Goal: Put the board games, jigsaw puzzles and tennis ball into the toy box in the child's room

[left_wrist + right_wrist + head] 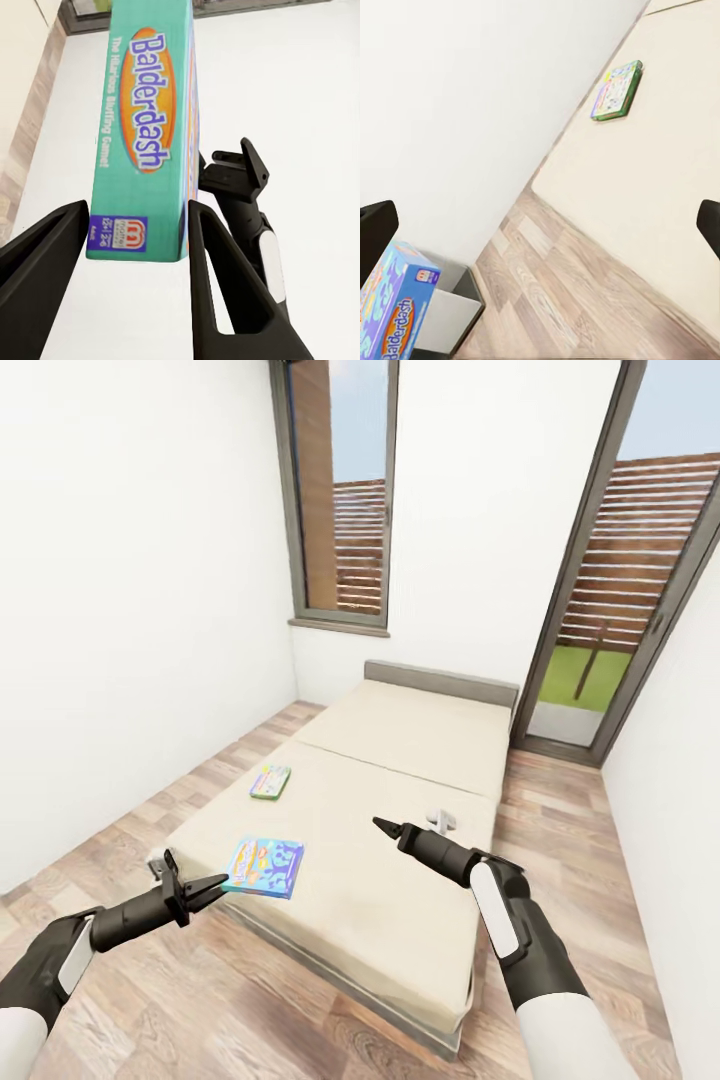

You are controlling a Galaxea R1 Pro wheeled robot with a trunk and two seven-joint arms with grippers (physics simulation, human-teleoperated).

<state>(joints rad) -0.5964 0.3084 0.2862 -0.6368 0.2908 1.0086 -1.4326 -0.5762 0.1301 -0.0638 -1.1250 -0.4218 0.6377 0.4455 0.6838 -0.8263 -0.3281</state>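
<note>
From the head, the left gripper (200,887) is holding the blue game (264,866) off the bed (400,880); the green game (270,781) is lying further up. At the left wrist, closed fingers (217,285) are gripping the game's edge. The right gripper (385,825) is hanging over the bed, wide open. Next: carry the blue game away.

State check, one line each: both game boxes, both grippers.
Blue Balderdash box: held between the closed left fingers, lifted off the bed.
Green-bordered box: flat on the bed, further up, untouched.
Left gripper: closed, fingers gripping the Balderdash box edge.
Right gripper: open, empty, above the bed.
</note>
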